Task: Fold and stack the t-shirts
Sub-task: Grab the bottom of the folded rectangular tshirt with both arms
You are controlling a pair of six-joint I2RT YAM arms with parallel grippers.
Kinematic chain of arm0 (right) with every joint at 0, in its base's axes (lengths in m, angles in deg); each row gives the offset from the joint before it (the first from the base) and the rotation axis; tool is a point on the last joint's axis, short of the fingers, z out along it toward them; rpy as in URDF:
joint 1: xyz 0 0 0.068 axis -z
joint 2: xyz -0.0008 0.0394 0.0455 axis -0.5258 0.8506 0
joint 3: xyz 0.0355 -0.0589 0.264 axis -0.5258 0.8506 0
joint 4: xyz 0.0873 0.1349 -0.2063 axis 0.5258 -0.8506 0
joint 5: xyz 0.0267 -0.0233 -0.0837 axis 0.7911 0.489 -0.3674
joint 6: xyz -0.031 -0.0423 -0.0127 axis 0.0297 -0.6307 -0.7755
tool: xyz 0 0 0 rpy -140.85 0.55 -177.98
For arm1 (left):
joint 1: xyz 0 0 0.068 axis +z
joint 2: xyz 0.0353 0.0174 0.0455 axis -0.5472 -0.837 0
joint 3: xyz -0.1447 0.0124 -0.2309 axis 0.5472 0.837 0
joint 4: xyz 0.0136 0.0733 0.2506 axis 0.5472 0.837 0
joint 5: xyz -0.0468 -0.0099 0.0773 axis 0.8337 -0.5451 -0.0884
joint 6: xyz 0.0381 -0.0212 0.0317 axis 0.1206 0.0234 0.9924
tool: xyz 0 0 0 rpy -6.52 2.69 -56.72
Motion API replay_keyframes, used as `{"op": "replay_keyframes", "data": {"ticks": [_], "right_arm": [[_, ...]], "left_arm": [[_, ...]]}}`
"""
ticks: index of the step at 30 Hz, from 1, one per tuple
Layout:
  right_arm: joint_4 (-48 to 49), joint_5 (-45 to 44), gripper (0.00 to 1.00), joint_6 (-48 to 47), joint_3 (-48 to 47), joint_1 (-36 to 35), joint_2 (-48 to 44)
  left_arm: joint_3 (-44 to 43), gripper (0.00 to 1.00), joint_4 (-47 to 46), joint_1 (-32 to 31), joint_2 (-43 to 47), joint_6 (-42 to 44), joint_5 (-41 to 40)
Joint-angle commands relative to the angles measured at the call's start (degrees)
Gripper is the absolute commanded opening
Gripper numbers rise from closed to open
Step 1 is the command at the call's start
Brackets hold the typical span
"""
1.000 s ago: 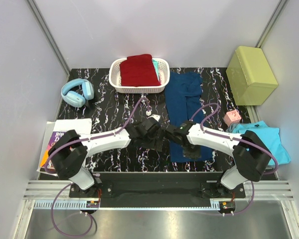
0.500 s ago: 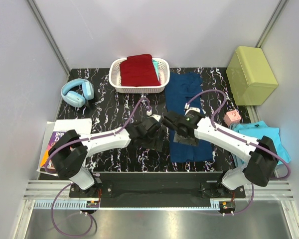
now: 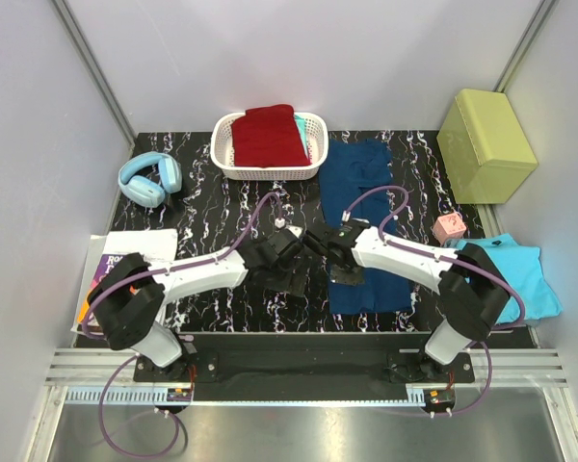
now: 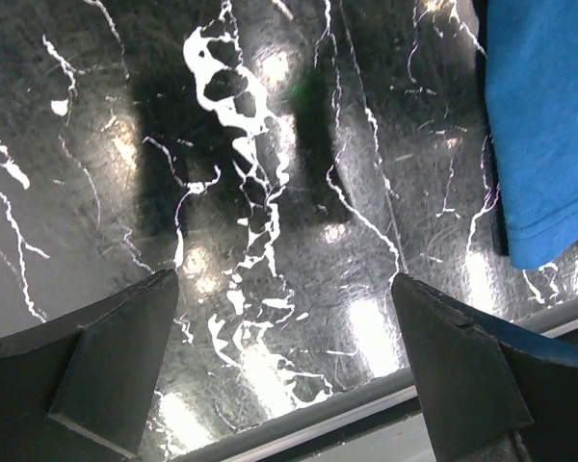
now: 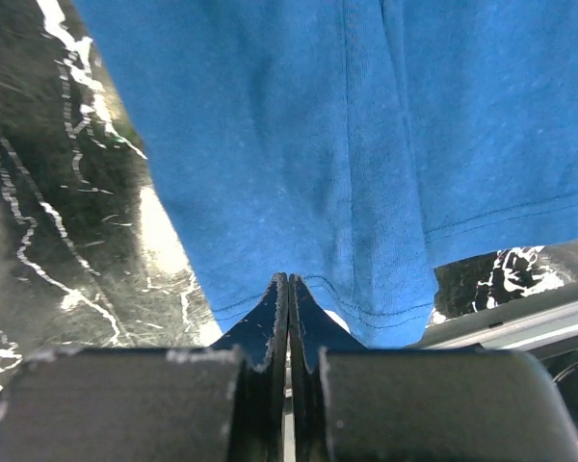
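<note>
A navy blue t-shirt (image 3: 361,183) lies as a long folded strip on the black marble table (image 3: 222,212). My right gripper (image 3: 339,265) sits at its left side, jaws pressed together on a stitched hem of the navy t-shirt (image 5: 366,144), which puckers at my right gripper (image 5: 288,279). Left of the shirt, my left gripper (image 3: 291,262) hangs wide open over bare table. In its wrist view my left gripper (image 4: 289,371) holds nothing, and the navy t-shirt (image 4: 549,125) shows at the upper right. A dark red t-shirt (image 3: 268,135) fills the basket. A turquoise t-shirt (image 3: 522,274) lies at the right edge.
White basket (image 3: 222,159) stands at the back. Blue headphones (image 3: 150,179) lie at the left, a book (image 3: 125,252) at the near left. A green box (image 3: 486,144) sits back right, with a pink cube (image 3: 449,228) before it. The table's front rail (image 4: 385,409) runs close by.
My right gripper opened while it moved up the shirt from its near end, then swung left and shut on the hem. The left arm barely moved.
</note>
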Motion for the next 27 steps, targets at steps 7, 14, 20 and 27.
{"op": "replay_keyframes", "data": {"ticks": [7, 14, 20, 27], "right_arm": [[-4.80, 2.44, 0.00, 6.42, 5.19, -0.83, 1.21], [-6.47, 4.19, 0.00, 10.47, 8.01, -0.65, 1.12], [-3.31, 11.12, 0.00, 9.77, 9.85, -0.30, 6.73], [-1.55, 7.99, 0.00, 9.68, 9.86, -1.26, 2.11]], "left_arm": [[0.61, 0.99, -4.88, 1.44, 5.30, -0.65, -2.54], [1.13, 0.99, -4.79, 1.80, 6.35, -1.36, -3.25], [1.49, 0.99, -4.88, 1.80, 5.91, -1.62, -2.64], [2.54, 0.99, -4.79, 1.80, 6.70, -1.71, -2.46]]}}
